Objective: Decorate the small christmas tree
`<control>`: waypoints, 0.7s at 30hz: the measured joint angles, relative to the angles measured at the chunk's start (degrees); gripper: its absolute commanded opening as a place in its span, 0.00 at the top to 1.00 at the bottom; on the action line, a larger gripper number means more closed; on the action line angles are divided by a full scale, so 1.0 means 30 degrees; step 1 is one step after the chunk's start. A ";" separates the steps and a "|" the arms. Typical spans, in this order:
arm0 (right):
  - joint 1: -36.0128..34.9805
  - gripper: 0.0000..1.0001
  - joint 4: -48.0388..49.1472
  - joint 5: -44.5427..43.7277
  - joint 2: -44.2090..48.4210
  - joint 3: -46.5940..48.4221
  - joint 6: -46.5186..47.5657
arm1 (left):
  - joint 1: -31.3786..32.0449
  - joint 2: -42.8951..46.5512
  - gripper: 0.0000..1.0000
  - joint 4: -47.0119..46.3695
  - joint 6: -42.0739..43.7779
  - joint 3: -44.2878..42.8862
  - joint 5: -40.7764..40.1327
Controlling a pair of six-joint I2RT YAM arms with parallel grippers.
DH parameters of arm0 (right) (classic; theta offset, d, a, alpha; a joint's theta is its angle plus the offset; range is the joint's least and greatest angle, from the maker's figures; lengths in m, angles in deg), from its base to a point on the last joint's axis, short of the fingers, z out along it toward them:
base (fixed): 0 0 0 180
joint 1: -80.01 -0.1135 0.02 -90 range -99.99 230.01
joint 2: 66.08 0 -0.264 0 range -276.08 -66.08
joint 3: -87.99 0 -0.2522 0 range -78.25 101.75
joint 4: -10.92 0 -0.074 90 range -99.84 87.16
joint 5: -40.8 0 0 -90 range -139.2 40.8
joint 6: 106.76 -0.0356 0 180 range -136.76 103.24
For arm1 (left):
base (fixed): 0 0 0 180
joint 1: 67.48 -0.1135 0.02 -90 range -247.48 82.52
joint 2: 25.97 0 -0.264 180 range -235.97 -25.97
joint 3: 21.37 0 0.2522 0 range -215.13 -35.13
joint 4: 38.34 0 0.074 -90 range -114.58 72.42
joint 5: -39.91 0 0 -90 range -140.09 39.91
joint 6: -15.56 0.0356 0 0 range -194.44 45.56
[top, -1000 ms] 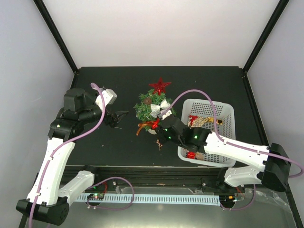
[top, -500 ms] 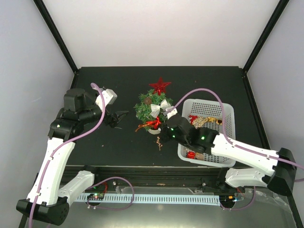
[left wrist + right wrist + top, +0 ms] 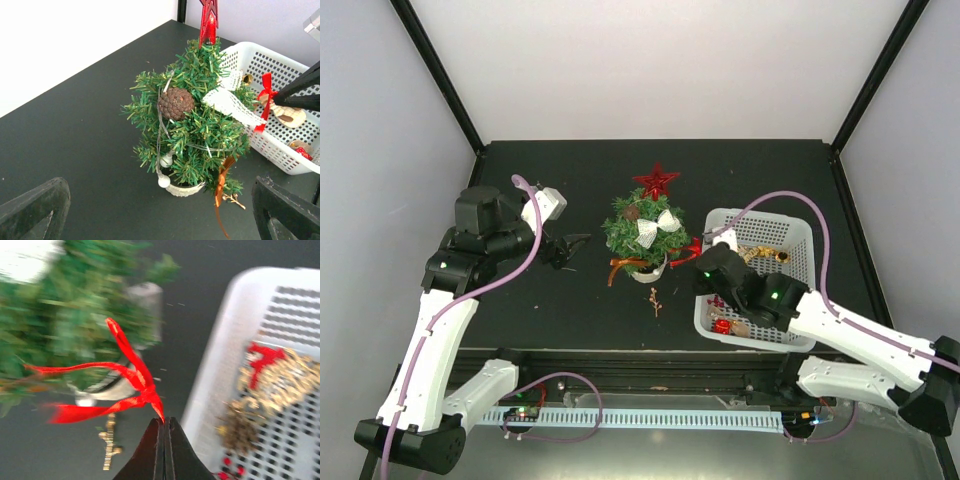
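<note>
Greenery first: seen from above, the small christmas tree (image 3: pixel 638 235) stands upright in its pot near the middle of the black table (image 3: pixel 550 170), with a red star (image 3: pixel 657 181) on top and a white lace bow (image 3: pixel 655 226) among the branches. The right gripper (image 3: pixel 697 252) sits just beside the tree's right flank, between it and the white basket (image 3: pixel 802 228), and it is pinched tight on a red bow (image 3: pixel 686 250). So the tree lies to that gripper's left, close by. The left gripper (image 3: pixel 578 243) hangs with its jaws spread wide and nothing in them. It is on the tree's other side and farther off, so the right arm looks better placed. A gold sprig (image 3: pixel 654 300) lies loose on the table in front of the pot.

From the left wrist, the tree's trunk runs straight up. A pine cone (image 3: pixel 176 103) is tucked into the near branches, and the pot (image 3: pixel 186 189) shows below. The red bow dangles from the dark fingertip past the right-hand branches, in front of the basket wall.

From the right wrist, the picture is smeared. The two fingers meet with no gap, and the bow's knot sits at their tip. The tree is a green blur up and to the left. The basket, on the right, holds a gold ornament (image 3: pixel 272 377) and some small red pieces.
</note>
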 measured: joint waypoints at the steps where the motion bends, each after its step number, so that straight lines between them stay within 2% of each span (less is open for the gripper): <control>1: 0.0357 0.99 -0.0437 -0.0291 0.0226 -0.0357 -0.0306 | 0.0000 0.0000 0.01 0.0000 0.0000 0.0000 0.0000; 7: 0.2433 0.99 -0.2557 -0.1166 0.1224 -0.1617 -0.1559 | 0.0000 -0.0015 0.01 0.0000 -0.0007 0.0000 0.0066; 13: 0.4466 0.99 -0.3453 -0.1049 0.0226 -0.2375 -0.1996 | 0.0000 -0.0044 0.01 0.0007 -0.0007 0.0000 0.0131; 14: 0.4779 0.95 -0.3504 -0.0903 -0.0189 -0.2514 -0.2018 | 0.0000 -0.0044 0.01 0.0007 -0.0007 0.0000 0.0131; 18: 0.5282 0.63 -0.3730 -0.0306 -0.1428 -0.2769 -0.2069 | 0.0000 -0.0044 0.01 0.0007 -0.0007 0.0000 0.0138; 19: 0.5297 0.58 -0.3759 -0.0182 -0.1559 -0.2761 -0.2047 | 0.0000 -0.0044 0.01 0.0015 -0.0007 0.0000 0.0138; 21: 0.5289 0.54 -0.3876 0.0080 -0.1508 -0.2747 -0.1887 | 0.0000 -0.0044 0.01 0.0007 -0.0007 0.0000 0.0146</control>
